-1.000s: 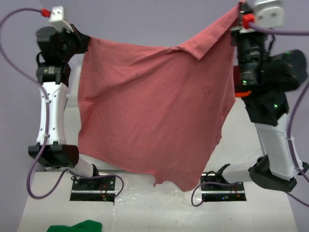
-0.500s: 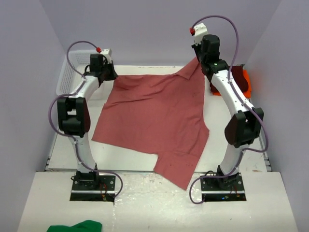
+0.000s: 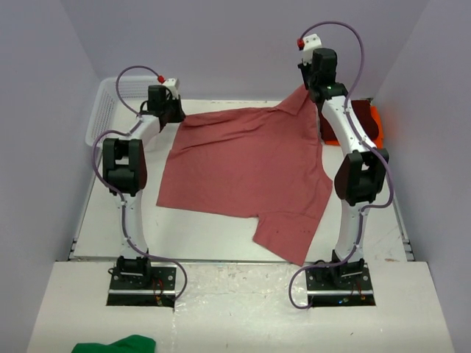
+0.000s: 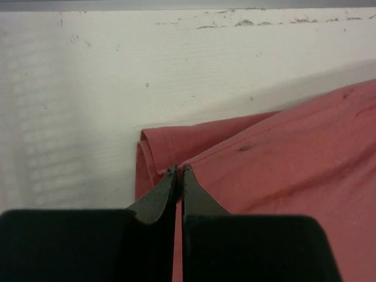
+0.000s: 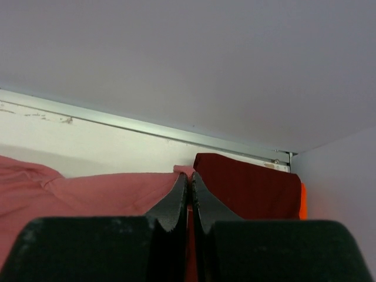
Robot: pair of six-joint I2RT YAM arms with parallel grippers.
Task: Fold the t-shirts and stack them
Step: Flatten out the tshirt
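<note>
The rose t-shirt (image 3: 243, 165) lies spread over the table, with one sleeve pointing toward the near edge. At its far left corner, my left gripper (image 3: 176, 118) is shut on the hem; the left wrist view shows the fingertips (image 4: 178, 170) pinching the folded edge of the rose t-shirt (image 4: 282, 153). My right gripper (image 3: 306, 93) is shut on the far right corner and holds it well raised. In the right wrist view the closed tips (image 5: 189, 176) clamp the rose t-shirt (image 5: 88, 194). A folded maroon t-shirt (image 5: 247, 188) on an orange t-shirt (image 5: 304, 201) sits just right of them.
A white mesh basket (image 3: 103, 110) stands at the far left corner beside the left arm. The maroon and orange stack (image 3: 366, 121) is in the far right corner against the wall. A green cloth (image 3: 118, 344) lies on the near ledge.
The rose t-shirt hung in the air between both raised grippers; both arms swung forward and down, laying most of it on the table and drawing it further back.
</note>
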